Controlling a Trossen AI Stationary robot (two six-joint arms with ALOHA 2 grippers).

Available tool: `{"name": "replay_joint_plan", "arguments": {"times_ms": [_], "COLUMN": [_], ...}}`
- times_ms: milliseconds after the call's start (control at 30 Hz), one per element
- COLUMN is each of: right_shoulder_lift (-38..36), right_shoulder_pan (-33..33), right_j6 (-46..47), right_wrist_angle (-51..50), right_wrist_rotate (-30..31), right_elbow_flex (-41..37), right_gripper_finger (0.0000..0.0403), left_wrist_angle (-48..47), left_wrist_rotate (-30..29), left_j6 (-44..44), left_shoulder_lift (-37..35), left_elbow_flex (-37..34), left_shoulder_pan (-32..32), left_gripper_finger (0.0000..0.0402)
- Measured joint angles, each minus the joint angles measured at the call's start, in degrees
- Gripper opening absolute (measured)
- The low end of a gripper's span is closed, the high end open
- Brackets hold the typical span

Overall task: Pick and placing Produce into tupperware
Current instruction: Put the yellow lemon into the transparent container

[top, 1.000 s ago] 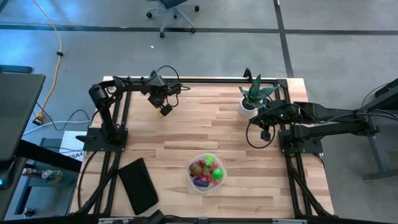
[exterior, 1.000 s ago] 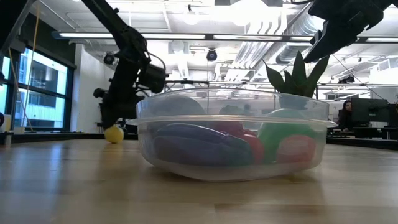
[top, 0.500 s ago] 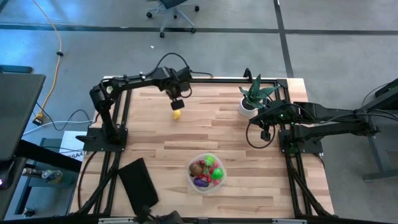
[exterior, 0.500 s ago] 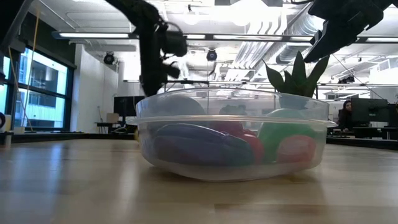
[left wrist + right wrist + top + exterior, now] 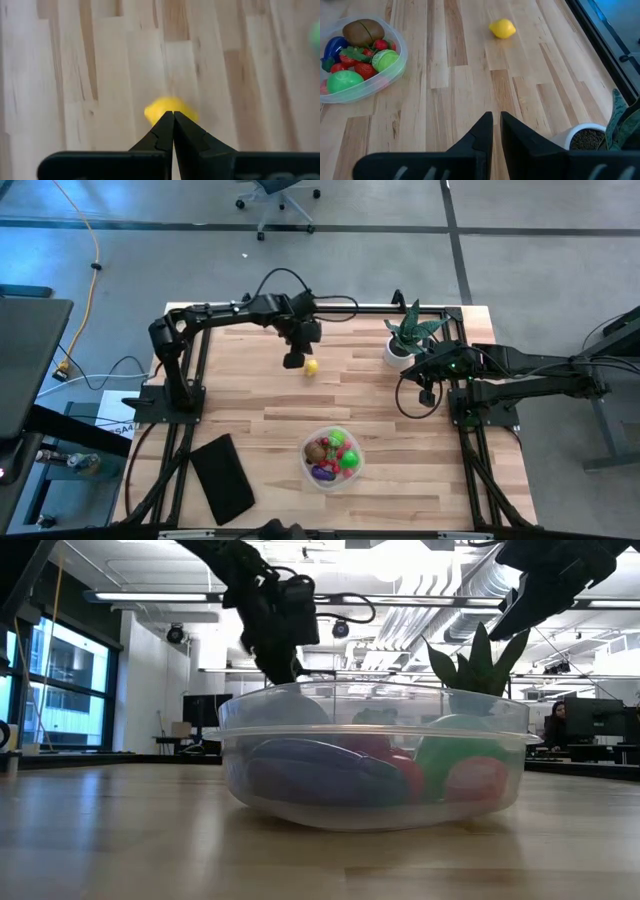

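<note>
The lemon (image 5: pixel 311 367) has moved from the table's far left toward mid-table, yet now lies loose beside the clenched, empty left gripper (image 5: pixel 293 361). It is still outside the tub (image 5: pixel 349 473), so grasping seems needed. The right gripper (image 5: pixel 427 396) waits near the right edge, nearly closed on nothing.

Yellow produce (image 5: pixel 311 366), pale wood table (image 5: pixel 400 480)

Tupperware (image 5: pixel 332 459): clear, round, shallow container, upright on the wood surface, toward the near edge, right of centre.
Contents: brown piece (image 5: pixel 363 31), purple piece (image 5: pixel 333 46), two bright green pieces (image 5: pixel 344 80), small red pieces (image 5: pixel 365 69), all inside the container, packed close together.
Yellow piece (image 5: pixel 311 367): small, lemon-like, lying alone on the bare surface, well apart from the container, toward the far side.
</note>
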Motion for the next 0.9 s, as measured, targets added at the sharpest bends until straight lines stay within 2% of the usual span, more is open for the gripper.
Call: {"name": "replay_joint_plan", "arguments": {"times_ms": [167, 400, 700, 900], "right_shoulder_lift": [0.02, 0.02, 0.02, 0.04], "right_shoulder_pan": [0.02, 0.0, 0.02, 0.0], "right_j6": [-0.01, 0.0, 0.0, -0.02], "right_wrist_angle": [0.02, 0.06, 0.09, 0.17], "right_wrist_rotate": [0.0, 0.0, 0.0, 0.0], "right_elbow_flex": [-0.02, -0.02, -0.02, -0.02], "right_gripper_finger": [0.0026, 0.0026, 0.0026, 0.0026], "left_wrist_angle": [5.11, 6.87, 2.35, -2.2], "left_wrist_rotate": [-5.37, -5.31, -2.71, -7.41], "left_j6": [5.17, 11.34, 16.54, 16.57], "left_shoulder_lift": [2.41, 10.09, 21.98, 28.65], "left_elbow_flex": [0.01, 5.1, 21.22, 29.67], "left_shoulder_pan": [-1.96, -5.31, -10.29, -12.58], "left_gripper_finger": [0.0025, 0.0055, 0.0029, 0.0007]}}
